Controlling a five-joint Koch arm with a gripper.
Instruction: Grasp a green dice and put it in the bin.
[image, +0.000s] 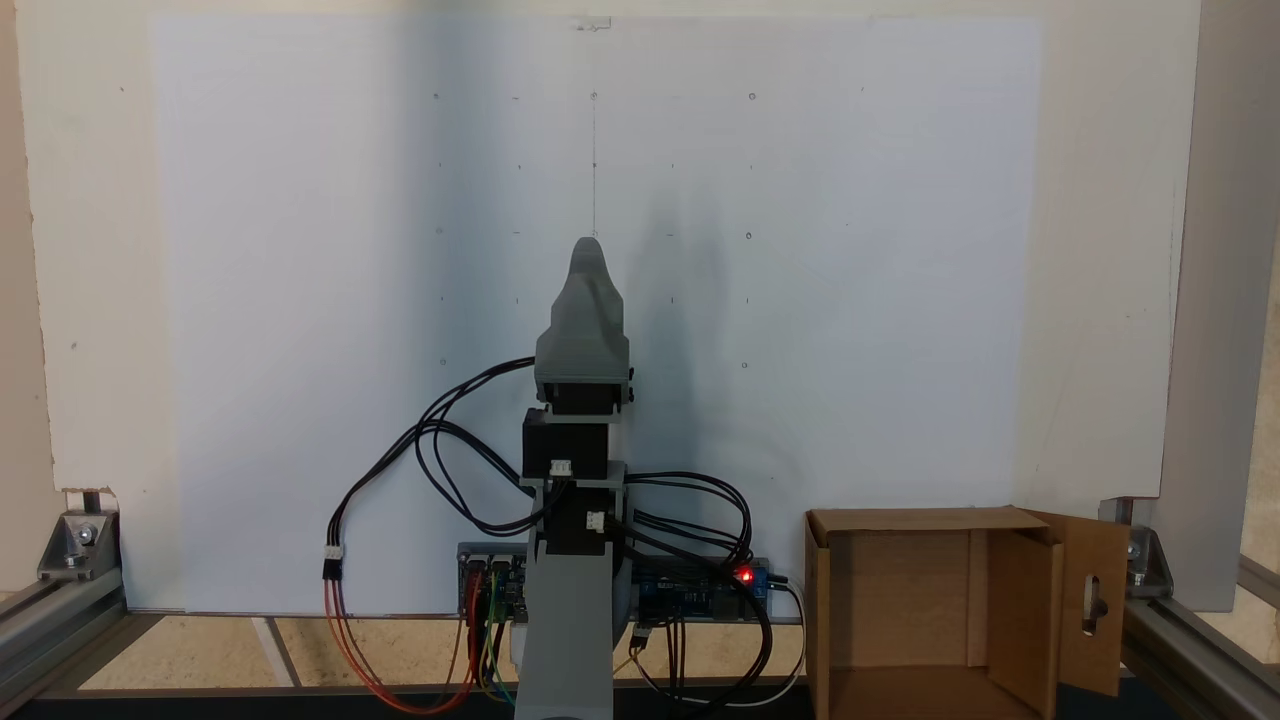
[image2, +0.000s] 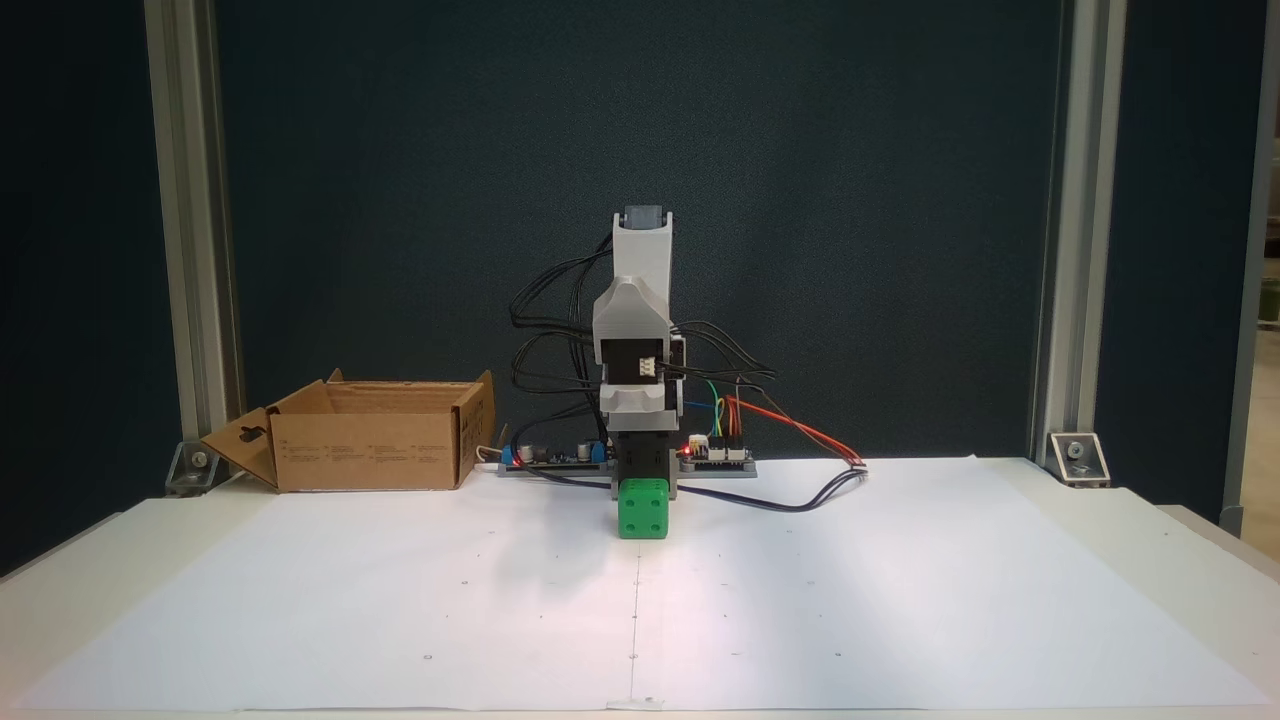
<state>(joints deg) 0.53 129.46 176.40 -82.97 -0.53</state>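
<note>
The green dice (image2: 642, 508) is a small bright cube on the white paper at the table's middle, directly below the arm's lowered wrist (image2: 645, 455). In the other fixed view, the grey gripper (image: 590, 252) points away from the base and covers the dice. Only one jaw tip shows, so whether the jaws are open or closed around the cube is hidden. The bin, a brown cardboard box (image2: 365, 450), stands at the back left beside the arm's base. From the other side the bin (image: 920, 522) appears at the lower right, with a slotted flap open.
White paper (image2: 900, 600) covers the table around the dice. Circuit boards (image2: 715, 455) and loose cables (image2: 800, 500) lie at the arm's base. Aluminium frame posts (image2: 1055, 250) stand at the back corners, and a dark backdrop hangs behind.
</note>
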